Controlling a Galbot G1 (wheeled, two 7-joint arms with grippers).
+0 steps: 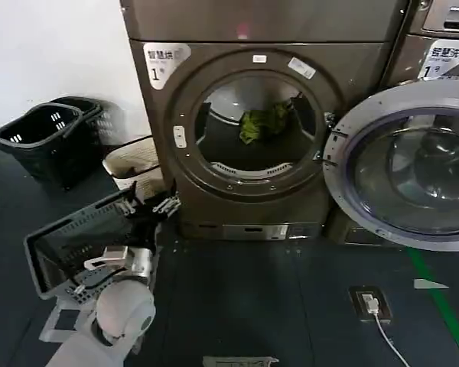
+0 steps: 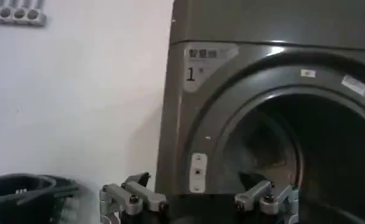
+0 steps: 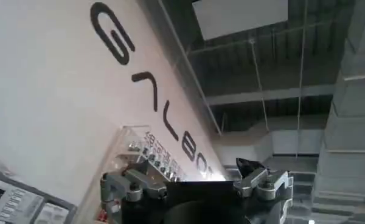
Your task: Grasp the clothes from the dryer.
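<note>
1. The dryer (image 1: 252, 115) was a big brown-grey front-loader with a white "1" label at its upper left corner. Its round porthole stood open onto a steel drum.
2. The clothes (image 1: 263, 122), a small olive-green crumpled bundle, lay deep inside the drum, toward the back and a little right of the opening's middle. They filled only a small part of the opening.
3. The round glass door (image 1: 404, 164) hung swung open to the right, in front of the neighbouring machine. Black baskets (image 1: 46, 138) stood on the dark floor at the left wall, and a grey crate (image 1: 76, 237) sat near the dryer's lower left corner.
4. The left gripper (image 1: 157, 205) hovered just outside the dryer's lower left front, jaws spread wide, holding nothing.
5. The right gripper (image 3: 194, 182) pointed up at a ceiling and a lettered wall, apparently open and empty.
</note>
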